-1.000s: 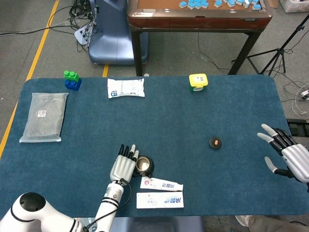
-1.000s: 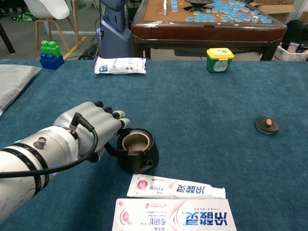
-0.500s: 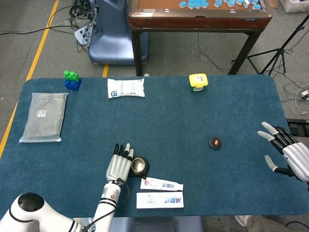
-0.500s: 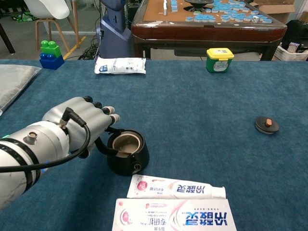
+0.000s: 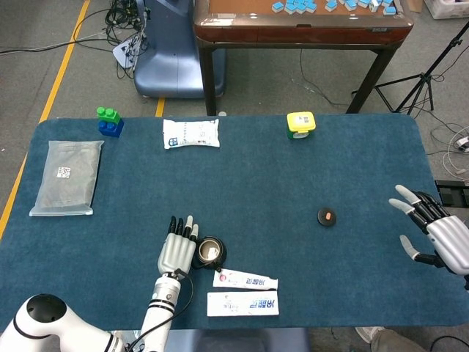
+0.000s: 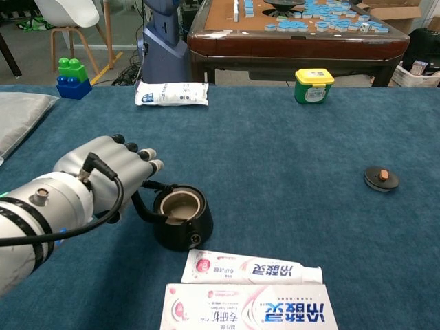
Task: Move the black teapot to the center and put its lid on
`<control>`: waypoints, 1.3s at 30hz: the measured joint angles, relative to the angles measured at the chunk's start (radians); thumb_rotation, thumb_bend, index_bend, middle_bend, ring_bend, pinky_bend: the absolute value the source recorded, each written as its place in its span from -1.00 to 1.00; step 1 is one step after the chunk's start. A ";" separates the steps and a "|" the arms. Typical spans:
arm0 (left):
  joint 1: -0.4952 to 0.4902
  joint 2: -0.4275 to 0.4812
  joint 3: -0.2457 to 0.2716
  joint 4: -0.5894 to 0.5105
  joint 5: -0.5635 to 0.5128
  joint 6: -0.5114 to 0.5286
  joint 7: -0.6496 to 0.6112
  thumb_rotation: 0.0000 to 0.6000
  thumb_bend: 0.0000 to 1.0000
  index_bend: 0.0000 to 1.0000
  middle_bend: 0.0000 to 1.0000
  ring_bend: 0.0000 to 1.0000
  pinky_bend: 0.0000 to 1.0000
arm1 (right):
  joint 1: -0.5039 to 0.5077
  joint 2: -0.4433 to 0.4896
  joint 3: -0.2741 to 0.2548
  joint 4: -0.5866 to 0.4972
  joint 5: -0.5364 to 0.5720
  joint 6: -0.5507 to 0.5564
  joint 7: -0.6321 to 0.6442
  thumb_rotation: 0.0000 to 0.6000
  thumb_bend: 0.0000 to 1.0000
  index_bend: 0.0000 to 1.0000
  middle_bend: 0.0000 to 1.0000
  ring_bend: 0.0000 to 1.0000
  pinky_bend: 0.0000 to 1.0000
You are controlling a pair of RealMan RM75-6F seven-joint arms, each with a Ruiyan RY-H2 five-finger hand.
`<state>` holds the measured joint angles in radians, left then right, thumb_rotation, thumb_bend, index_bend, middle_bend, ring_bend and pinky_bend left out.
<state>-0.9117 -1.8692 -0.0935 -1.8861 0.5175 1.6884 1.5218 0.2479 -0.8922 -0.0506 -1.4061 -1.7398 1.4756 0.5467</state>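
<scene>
**Currently: teapot uncapped at near edge, lid well apart**

The black teapot (image 6: 181, 218) stands upright and open near the table's front edge, just behind the toothpaste tube (image 6: 251, 267) and box (image 6: 249, 307). The left hand (image 6: 113, 177) sits beside its handle, fingers extended and close together; contact with the handle cannot be confirmed. The lid (image 6: 381, 179) (orange knob up) lies well to the right. The right hand (image 5: 434, 231) is at the table's right edge, fingers spread, holding nothing.
</scene>
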 measured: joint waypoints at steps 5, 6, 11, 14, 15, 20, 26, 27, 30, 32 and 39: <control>0.006 -0.002 0.000 -0.002 0.021 0.045 0.020 1.00 0.24 -1.00 -1.00 -1.00 -1.00 | -0.002 0.002 0.001 -0.005 -0.001 0.003 -0.004 1.00 0.03 -0.77 -1.00 -1.00 -1.00; 0.007 -0.002 0.000 -0.002 0.025 0.051 0.022 1.00 0.23 -1.00 -1.00 -1.00 -1.00 | -0.002 0.002 0.001 -0.006 -0.001 0.004 -0.004 1.00 0.03 -0.77 -1.00 -1.00 -1.00; 0.016 0.003 -0.001 -0.005 0.047 0.071 0.026 1.00 0.17 -1.00 -1.00 -1.00 -1.00 | -0.002 0.004 0.002 -0.014 -0.002 0.002 -0.012 1.00 0.03 -0.77 -1.00 -1.00 -1.00; 0.021 0.015 -0.001 -0.022 0.063 0.082 0.024 1.00 0.17 -1.00 -1.00 -1.00 -1.00 | -0.001 0.004 0.002 -0.019 -0.003 -0.002 -0.018 1.00 0.03 -0.77 -1.00 -1.00 -1.00; 0.022 0.019 -0.002 -0.030 0.069 0.087 0.024 1.00 0.17 -1.00 -1.00 -1.00 -1.00 | 0.000 0.004 0.002 -0.022 -0.003 -0.003 -0.021 1.00 0.03 -0.77 -1.00 -1.00 -1.00; 0.028 0.058 -0.002 -0.130 0.122 0.115 0.018 1.00 0.17 -1.00 -1.00 -1.00 -1.00 | 0.002 0.010 0.004 -0.040 -0.004 -0.007 -0.040 1.00 0.03 -0.77 -1.00 -1.00 -1.00; 0.047 0.162 0.032 -0.327 0.248 0.129 -0.027 1.00 0.17 -1.00 -1.00 -1.00 -1.00 | 0.006 0.025 0.001 -0.081 -0.009 -0.028 -0.089 1.00 0.03 -0.77 -1.00 -1.00 -1.00; 0.054 0.184 0.044 -0.358 0.273 0.130 -0.042 1.00 0.17 -1.00 -1.00 -1.00 -1.00 | 0.007 0.029 0.000 -0.092 -0.010 -0.033 -0.103 1.00 0.03 -0.77 -1.00 -1.00 -1.00; 0.084 0.263 0.101 -0.447 0.362 0.126 -0.107 1.00 0.17 -1.00 -1.00 -1.00 -1.00 | 0.010 0.038 -0.002 -0.120 -0.011 -0.047 -0.138 1.00 0.03 -0.77 -1.00 -1.00 -1.00; 0.109 0.312 0.149 -0.468 0.432 0.120 -0.161 1.00 0.17 -1.00 -1.00 -1.00 -1.00 | 0.012 0.044 -0.002 -0.136 -0.011 -0.057 -0.159 1.00 0.03 -0.77 -1.00 -1.00 -1.00; 0.217 0.465 0.322 -0.469 0.673 0.099 -0.370 1.00 0.16 -1.00 -1.00 -1.00 -1.00 | 0.021 0.062 -0.003 -0.199 -0.003 -0.099 -0.232 1.00 0.03 -0.77 -1.00 -1.00 -1.00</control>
<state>-0.6948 -1.4043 0.2284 -2.3556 1.1907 1.7872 1.1513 0.2694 -0.8297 -0.0532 -1.6050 -1.7425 1.3770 0.3151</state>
